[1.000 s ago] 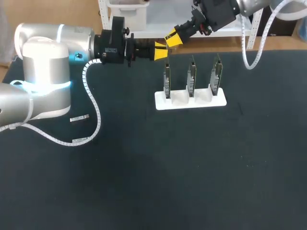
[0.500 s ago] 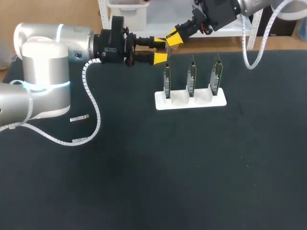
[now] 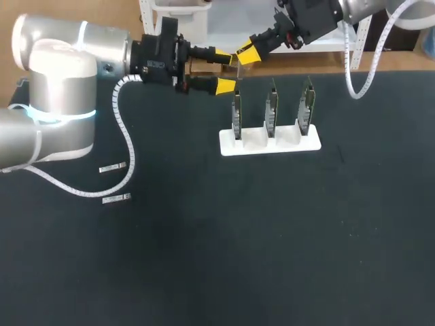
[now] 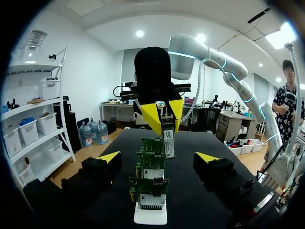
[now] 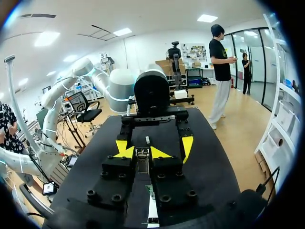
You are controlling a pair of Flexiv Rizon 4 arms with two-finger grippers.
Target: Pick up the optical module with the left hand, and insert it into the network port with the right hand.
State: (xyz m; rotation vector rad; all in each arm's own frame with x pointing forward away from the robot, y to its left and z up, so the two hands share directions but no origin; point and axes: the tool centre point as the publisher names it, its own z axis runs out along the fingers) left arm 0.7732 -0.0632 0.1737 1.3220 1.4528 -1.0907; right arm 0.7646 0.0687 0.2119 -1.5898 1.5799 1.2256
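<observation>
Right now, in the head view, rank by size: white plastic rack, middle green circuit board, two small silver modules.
White plastic rack; middle green circuit board; then the two small silver modules, which look alike.

optical module (image 4: 168, 142) hangs upright in right hand (image 4: 163, 113) above port boards (image 3: 271, 110)

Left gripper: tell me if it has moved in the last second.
Yes. The left gripper has opened and edged slightly back, away from the rack.

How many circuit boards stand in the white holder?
3. One board at the white holder's left end, one in the middle, one at the right end; none looks hidden.
</observation>
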